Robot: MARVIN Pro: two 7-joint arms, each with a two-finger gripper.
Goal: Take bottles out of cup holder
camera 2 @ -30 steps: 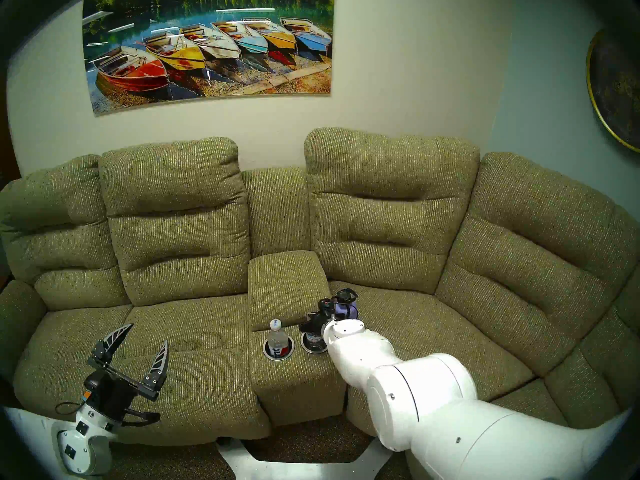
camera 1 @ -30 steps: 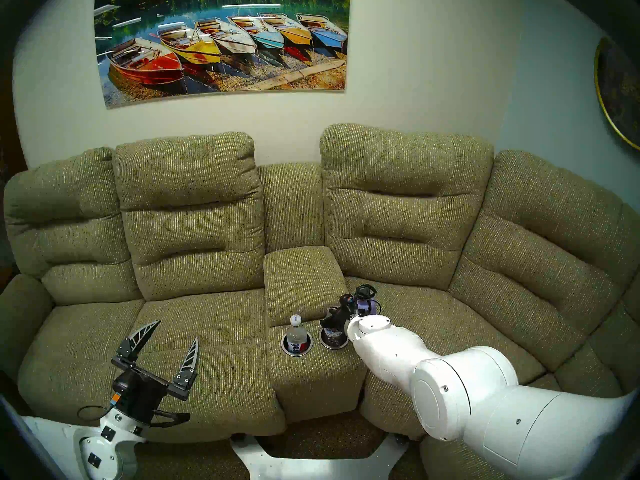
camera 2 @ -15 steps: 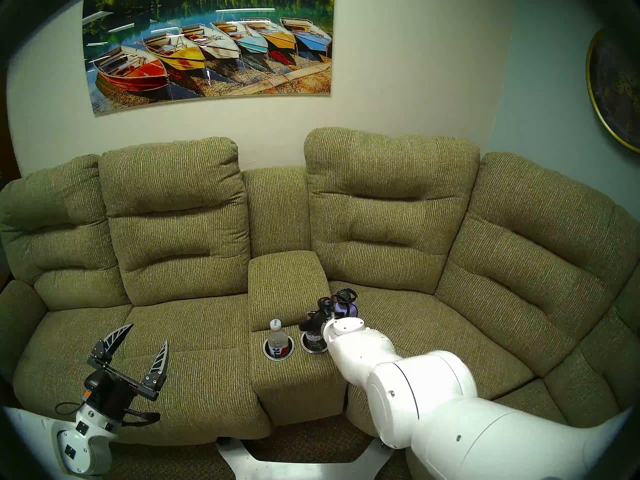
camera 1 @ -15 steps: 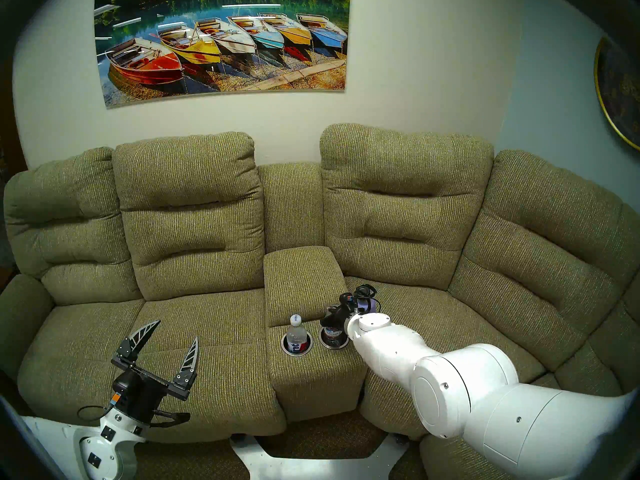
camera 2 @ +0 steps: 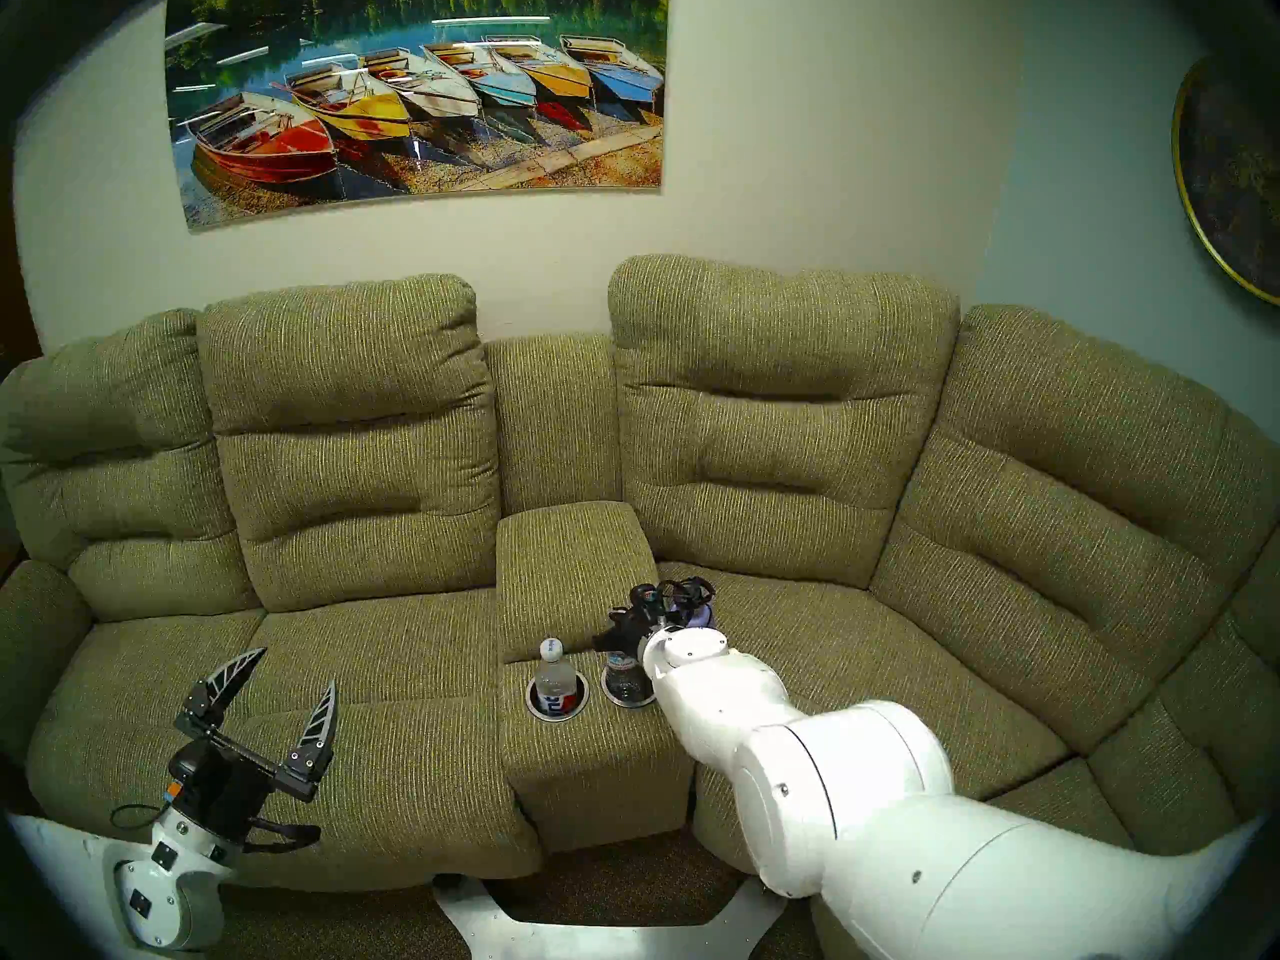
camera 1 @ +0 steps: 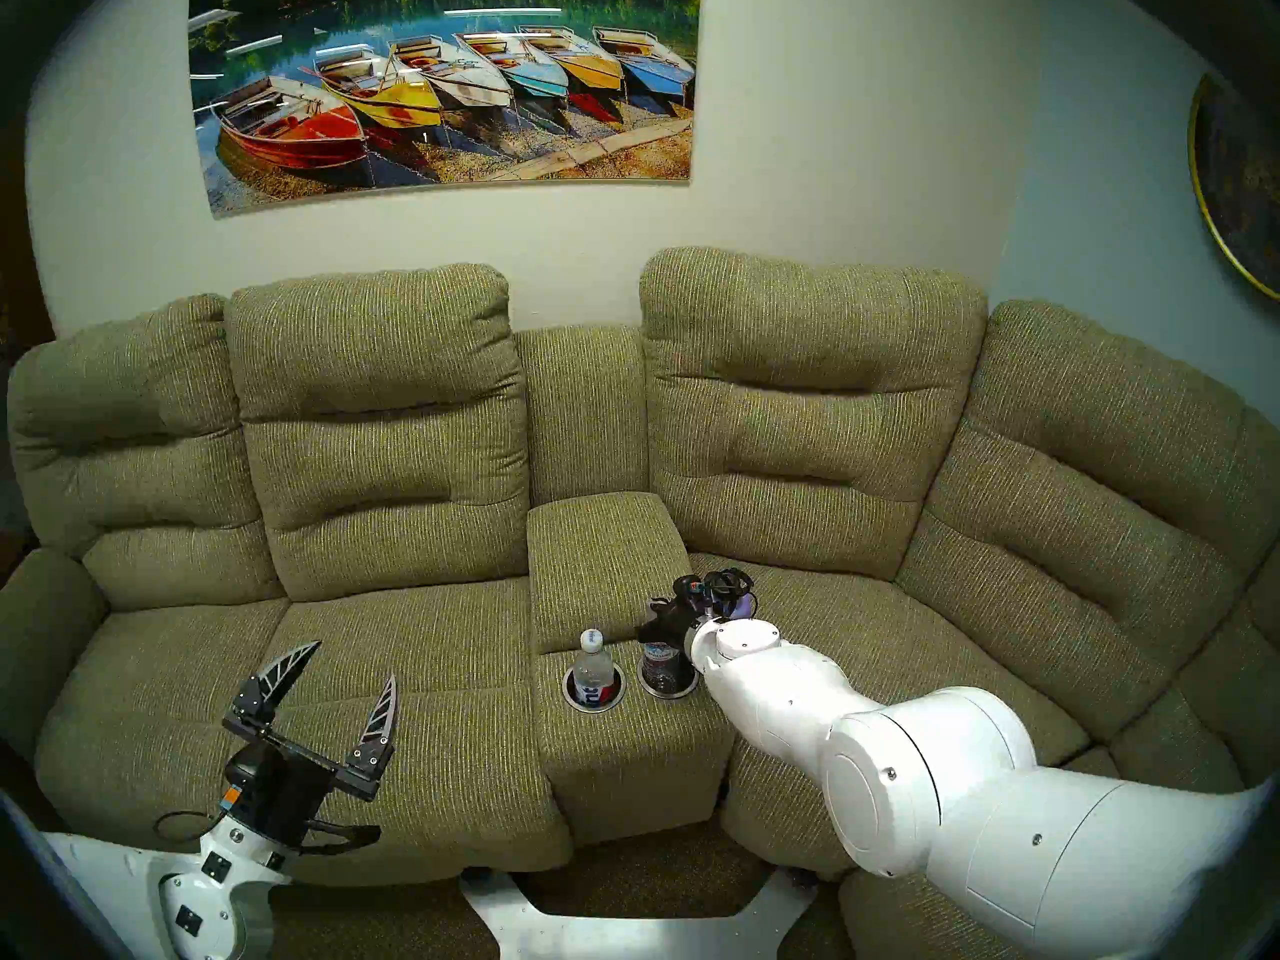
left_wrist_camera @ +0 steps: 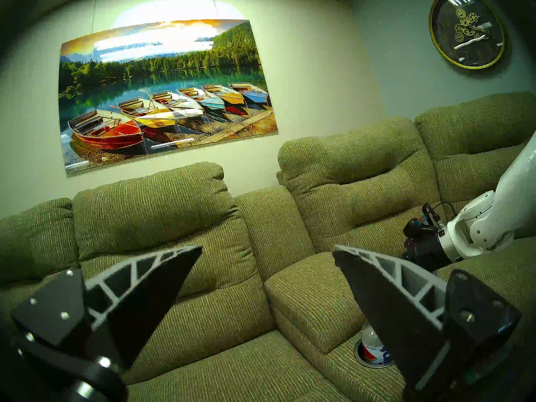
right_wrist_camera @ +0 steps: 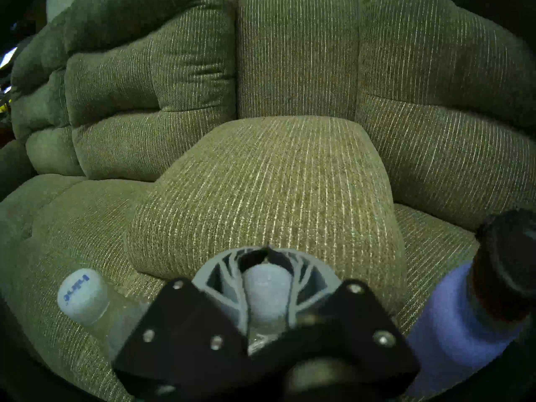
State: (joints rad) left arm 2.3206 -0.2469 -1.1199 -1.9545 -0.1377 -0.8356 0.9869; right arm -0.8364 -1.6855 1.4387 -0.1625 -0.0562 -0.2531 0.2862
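Note:
The cup holder (camera 1: 594, 710) is a pair of silver-rimmed wells in the sofa's centre console. A clear bottle with a white cap (camera 1: 593, 666) and a red-white-blue label stands in the left well, also seen as a bottle (right_wrist_camera: 82, 294) in the right wrist view. My right gripper (camera 1: 655, 634) is shut on the cap of the dark-labelled bottle (camera 1: 661, 661), which stands raised in the right well (camera 1: 670, 694). That cap (right_wrist_camera: 266, 279) sits between the closed fingers (right_wrist_camera: 223, 272). My left gripper (camera 1: 353, 661) hangs open and empty over the left seat.
A lavender flask (camera 1: 743, 606) with a black loop lid stands on the seat cushion just right of the console, close behind my right wrist. The padded armrest (camera 1: 606, 550) rises behind the wells. Sofa backrests enclose the area.
My right gripper finished shutting on the dark-labelled bottle's cap and rose slightly, drawing the bottle partway up out of the right well. The left arm has not moved.

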